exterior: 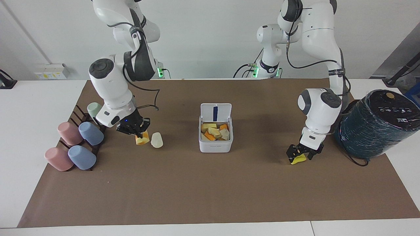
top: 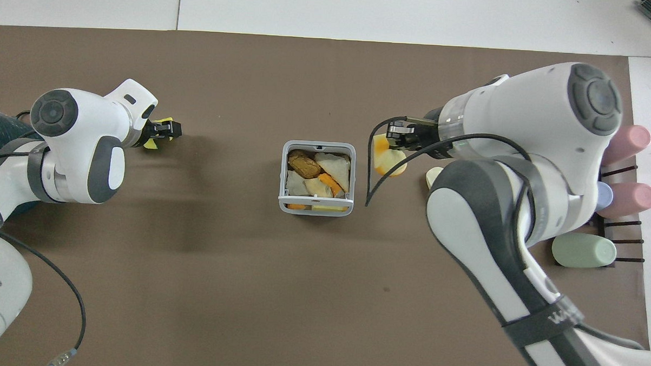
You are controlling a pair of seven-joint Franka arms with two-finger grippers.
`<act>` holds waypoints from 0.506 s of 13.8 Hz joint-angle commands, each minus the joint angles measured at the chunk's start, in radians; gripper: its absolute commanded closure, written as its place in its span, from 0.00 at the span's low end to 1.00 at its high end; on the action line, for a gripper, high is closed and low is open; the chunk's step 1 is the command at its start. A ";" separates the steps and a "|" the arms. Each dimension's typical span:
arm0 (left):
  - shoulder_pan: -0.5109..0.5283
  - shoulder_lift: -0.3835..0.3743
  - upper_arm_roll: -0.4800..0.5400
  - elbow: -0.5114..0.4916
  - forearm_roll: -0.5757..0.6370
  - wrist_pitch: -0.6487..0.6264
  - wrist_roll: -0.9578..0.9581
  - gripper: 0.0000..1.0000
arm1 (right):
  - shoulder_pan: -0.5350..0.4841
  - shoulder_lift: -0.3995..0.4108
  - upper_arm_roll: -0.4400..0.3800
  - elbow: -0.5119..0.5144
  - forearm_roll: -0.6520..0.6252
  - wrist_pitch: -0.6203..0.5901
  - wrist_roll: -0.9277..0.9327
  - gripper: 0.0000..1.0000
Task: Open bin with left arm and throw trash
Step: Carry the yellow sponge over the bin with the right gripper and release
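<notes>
The white bin (exterior: 215, 147) stands at the table's middle, lid (exterior: 215, 112) up, with several foam pieces inside; it also shows in the overhead view (top: 316, 208). My right gripper (exterior: 140, 133) is shut on the pale yellow chunk (exterior: 142, 140) and holds it above the table, beside the cream-white oval (exterior: 157, 140), which lies on the mat. In the overhead view that gripper (top: 397, 138) and chunk (top: 386, 159) hang toward the bin. My left gripper (exterior: 298, 155) is down at the mat, still open around the bright yellow chunk (exterior: 298, 160), mostly hidden in the overhead view (top: 152, 143).
A large dark teal wrapped cylinder (exterior: 377, 124) lies at the left arm's end, close to the left arm. Several pastel cups (exterior: 78, 141) lie on a dark rack at the right arm's end; the rack's cups (top: 627, 161) also show in the overhead view.
</notes>
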 commanded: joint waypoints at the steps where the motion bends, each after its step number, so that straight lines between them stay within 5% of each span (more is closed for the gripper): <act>1: 0.005 -0.023 -0.003 -0.026 0.022 0.022 0.006 0.77 | 0.079 0.048 0.004 0.005 0.029 0.083 0.116 1.00; 3: 0.001 -0.019 -0.003 -0.003 0.022 0.019 0.006 1.00 | 0.130 0.085 0.004 0.000 0.029 0.139 0.150 1.00; 7: -0.004 -0.006 -0.005 0.070 0.022 0.003 0.006 1.00 | 0.144 0.104 0.004 -0.038 0.029 0.194 0.164 1.00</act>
